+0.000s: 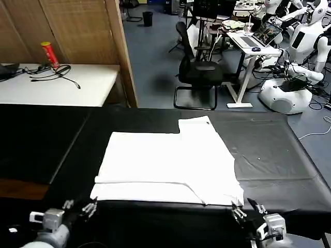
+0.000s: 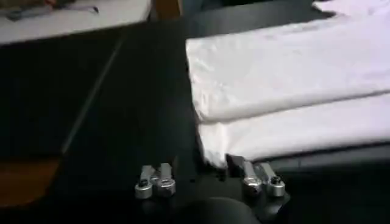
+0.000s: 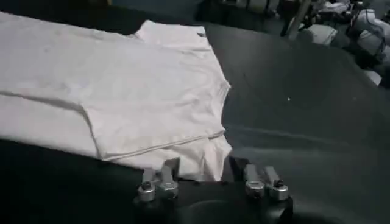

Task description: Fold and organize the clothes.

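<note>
The left gripper [image 1: 77,209] sits low in the lower left of the head view, just off the near left corner of the T-shirt [image 1: 168,168]. Its jaws are spread wide and hold nothing. In the left wrist view the left gripper [image 2: 207,182] has one finger [image 2: 247,173] right at the shirt's corner, and the other rests over bare black cloth.

The right gripper [image 1: 248,209] sits low in the lower right of the head view, beside the shirt's near right corner. Its jaws are wide apart too, with nothing in them. In the right wrist view the right gripper [image 3: 207,182] has its tips right at the shirt's near edge.

The white T-shirt lies flat in the middle of the black surface [image 1: 279,155], plain side up. It is partly folded, with one layer on top of another.
</note>
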